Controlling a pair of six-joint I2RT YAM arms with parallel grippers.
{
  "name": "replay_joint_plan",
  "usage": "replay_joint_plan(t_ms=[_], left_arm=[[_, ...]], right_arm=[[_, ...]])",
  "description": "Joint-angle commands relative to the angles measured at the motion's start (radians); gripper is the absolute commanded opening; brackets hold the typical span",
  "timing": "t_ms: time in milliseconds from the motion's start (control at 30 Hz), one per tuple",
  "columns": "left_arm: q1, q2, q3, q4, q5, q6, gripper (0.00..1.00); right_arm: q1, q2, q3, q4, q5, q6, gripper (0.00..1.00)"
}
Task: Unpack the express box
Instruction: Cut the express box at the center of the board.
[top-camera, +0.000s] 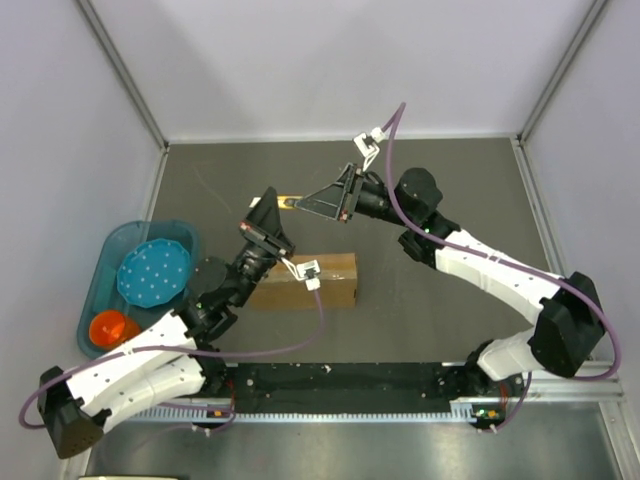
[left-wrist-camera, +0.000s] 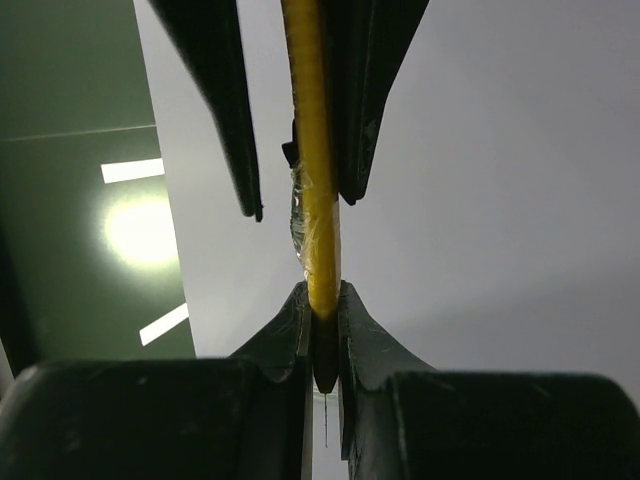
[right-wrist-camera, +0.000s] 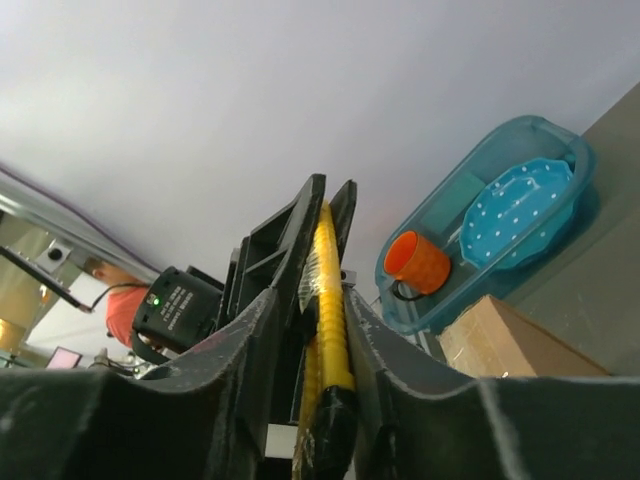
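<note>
The yellow utility knife (top-camera: 290, 203) is held in the air between both grippers, above the far edge of the brown express box (top-camera: 320, 280). My left gripper (top-camera: 271, 205) is shut on one end of the knife (left-wrist-camera: 318, 150), its fingers pressed flat on both sides. My right gripper (top-camera: 308, 205) has its jaws around the other end of the knife (right-wrist-camera: 333, 300). One finger touches the knife and the other stands a little apart from it. A corner of the box (right-wrist-camera: 510, 340) shows in the right wrist view.
A teal bin (top-camera: 105, 250) stands at the left with a blue dotted plate (top-camera: 153, 272) and an orange cup (top-camera: 112, 328) in it. The bin (right-wrist-camera: 560, 135) and cup (right-wrist-camera: 420, 262) also show in the right wrist view. Grey walls enclose the table.
</note>
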Motion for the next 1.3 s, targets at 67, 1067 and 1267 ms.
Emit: replay_joint_plan(t_ms=[67, 1067, 1267], left_arm=[[-0.011, 0.040, 0.036, 0.036, -0.098, 0.020, 0.00], [-0.063, 0.043, 0.023, -0.004, -0.200, 0.022, 0.31], [-0.063, 0.016, 0.053, -0.083, -0.227, -0.114, 0.99]], right_arm=[[0.020, 0.009, 0.036, 0.102, -0.027, 0.033, 0.34], [0.044, 0.075, 0.143, 0.032, 0.072, -0.033, 0.00], [0.000, -0.027, 0.106, -0.153, 0.100, -0.174, 0.00]])
